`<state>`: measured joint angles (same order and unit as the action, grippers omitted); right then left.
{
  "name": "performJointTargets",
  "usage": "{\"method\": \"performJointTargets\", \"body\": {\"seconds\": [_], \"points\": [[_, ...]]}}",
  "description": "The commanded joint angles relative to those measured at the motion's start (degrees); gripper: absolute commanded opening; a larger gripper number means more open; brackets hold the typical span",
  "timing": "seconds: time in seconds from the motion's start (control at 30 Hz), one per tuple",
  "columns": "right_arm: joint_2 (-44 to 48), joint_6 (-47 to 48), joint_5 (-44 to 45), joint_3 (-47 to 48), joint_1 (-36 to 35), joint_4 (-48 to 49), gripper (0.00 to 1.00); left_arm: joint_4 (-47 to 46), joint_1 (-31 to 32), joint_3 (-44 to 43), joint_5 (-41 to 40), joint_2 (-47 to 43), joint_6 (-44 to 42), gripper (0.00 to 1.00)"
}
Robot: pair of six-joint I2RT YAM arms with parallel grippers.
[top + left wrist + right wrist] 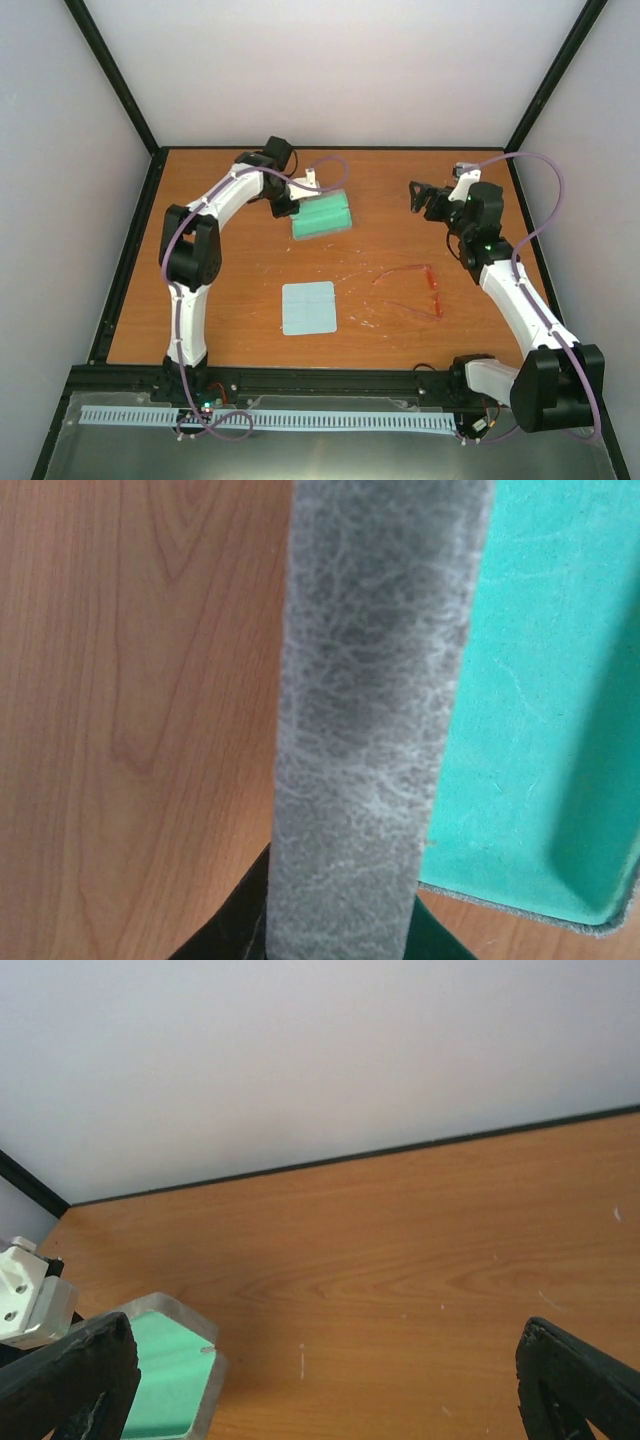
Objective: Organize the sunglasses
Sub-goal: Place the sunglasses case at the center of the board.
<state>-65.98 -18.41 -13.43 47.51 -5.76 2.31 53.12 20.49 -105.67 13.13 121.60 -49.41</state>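
One pair of sunglasses [434,290] lies right of the tabletop's middle, nearward of my spread right tool [422,200]; my left tool [288,205] pinches the one case [322,215].

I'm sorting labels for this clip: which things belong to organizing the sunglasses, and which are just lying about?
In the job: sunglasses; open case, held by the left gripper.
Lying about: blue cloth, not touched by either arm.

**Your arms: white shells, black joints**

Your left arm [225,195] and right arm [520,300] are white-shelled with black joint housings. A purple cable [532,156] loops along each. The right end effector [320,1360] has black fingers [70,1375], and a green light [487,243] glows behind it.
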Motion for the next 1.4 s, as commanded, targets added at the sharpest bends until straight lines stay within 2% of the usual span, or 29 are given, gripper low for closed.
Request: {"method": "performJointTargets", "body": {"seconds": [0.0, 0.27, 0.6, 0.9, 1.0, 1.07, 1.13, 1.23, 1.37], "points": [[-1.0, -1.6, 0.5, -1.3, -0.1, 1.7, 1.0, -2.4, 1.7, -3.1, -7.3, 0.3, -6.8, 0.0], [-1.9, -0.1, -0.8, -1.3, -0.1, 1.6, 1.0, -11.3, 5.1, 1.1, -13.3, 0.9, -11.4, 0.01], [-1.8, -0.1, -2.2, -2.5, -0.1, 2.5, 1.0, -9.1, 5.3, -7.1, -14.1, 9.1, -11.4, 0.01], [-3.0, 0.0, -2.9, -2.5, -0.1, 2.4, 1.0, -10.6, 5.3, -10.6, -16.5, 12.1, -13.2, 0.01], [-3.6, 0.2, -3.5, -2.5, -0.1, 2.4, 1.0, -10.5, 5.3, -10.1, -16.8, 12.1, -12.7, 0.13], [-4.1, 0.2, -4.0, -2.3, -0.1, 2.4, 1.0, -10.4, 5.3, -9.6, -16.8, 11.9, -12.1, 0.29], [-4.5, 0.3, -4.2, -2.0, -0.1, 2.1, 1.0, -10.2, 5.3, -9.5, -16.9, 11.6, -11.3, 0.5], [-4.8, 0.8, -4.5, -1.6, -0.2, 1.8, 1.0, -11.5, 5.3, -8.7, -16.8, 10.1, -10.2, 0.72], [-5.7, 1.6, -5.9, -0.3, -0.1, -0.1, 1.0, -13.0, 5.3, -6.1, -14.9, 6.5, -7.8, 0.84]]}}
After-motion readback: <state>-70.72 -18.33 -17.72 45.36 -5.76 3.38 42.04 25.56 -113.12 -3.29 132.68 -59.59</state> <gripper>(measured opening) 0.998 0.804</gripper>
